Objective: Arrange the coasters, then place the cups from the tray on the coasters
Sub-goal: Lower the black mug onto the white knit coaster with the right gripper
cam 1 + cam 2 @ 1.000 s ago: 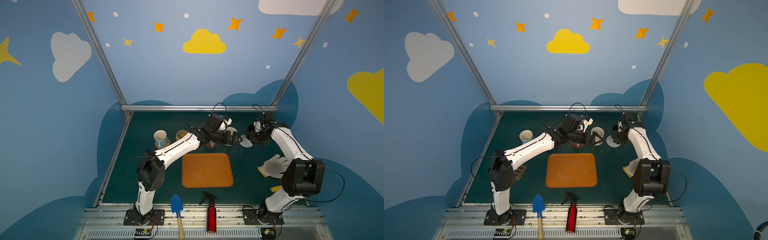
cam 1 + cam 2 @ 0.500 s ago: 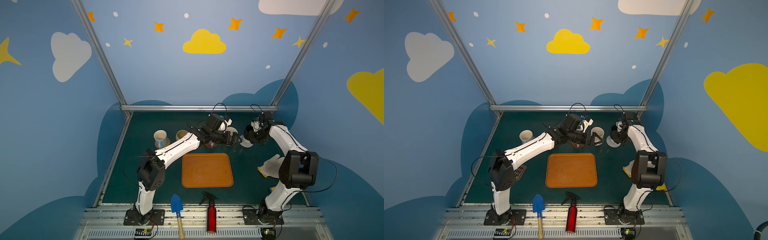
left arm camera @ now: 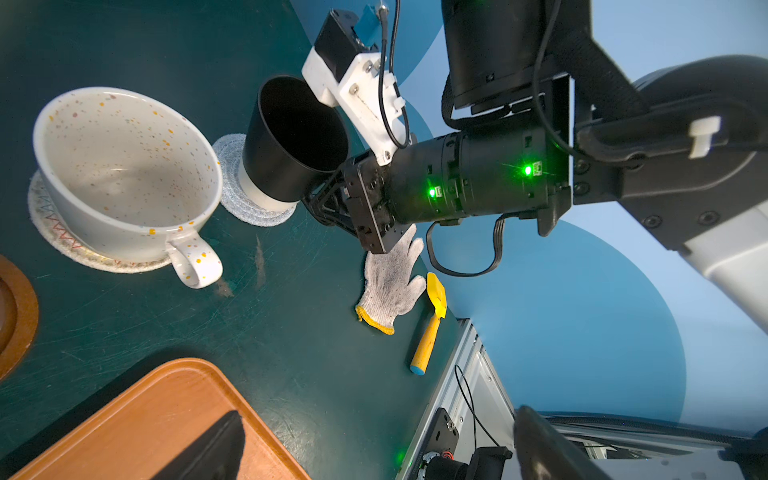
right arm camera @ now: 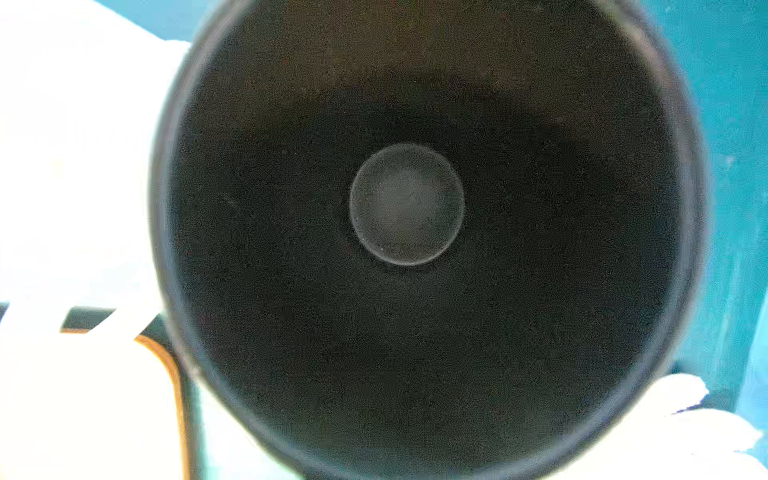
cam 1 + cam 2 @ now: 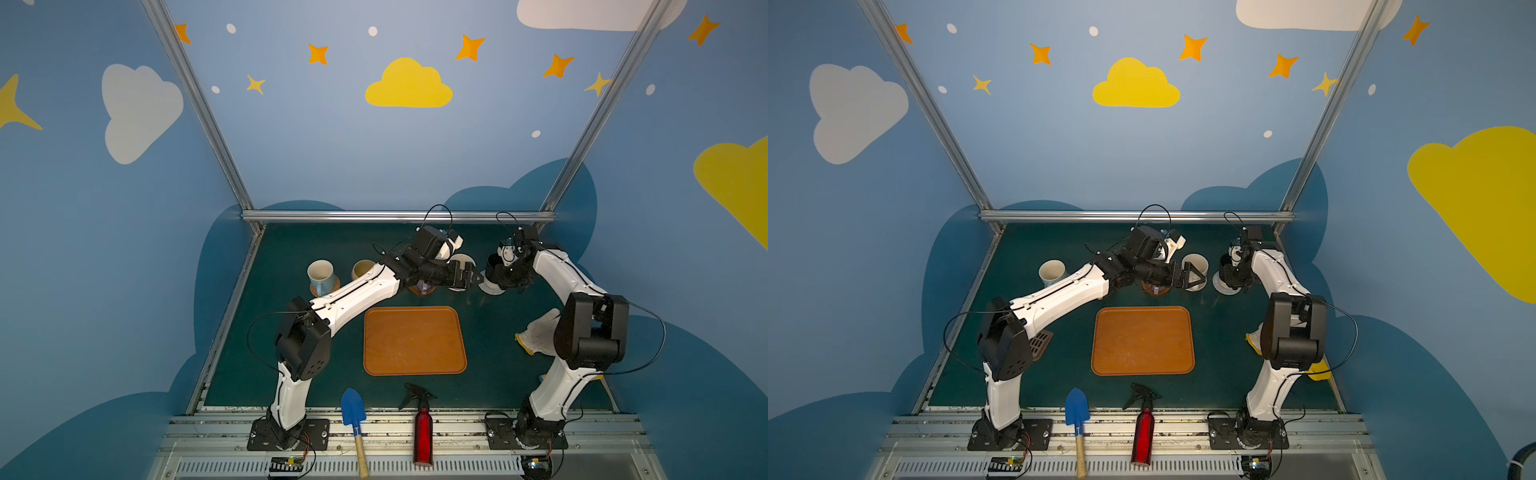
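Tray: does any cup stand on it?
No, the tray shows only bare wood in both top views.

Running this remotely: both top views sit high above the near edge of the table (image 5: 498, 374), facing the back wall. They're side by side, so they share almost the whole scene, tray (image 5: 413, 340) included. The left wrist cam hangs low and close, looking across the far right part at the cream speckled cup (image 3: 124, 166) and black cup (image 3: 291, 137). The right wrist cam stares straight down into that black cup, super close and blurry.
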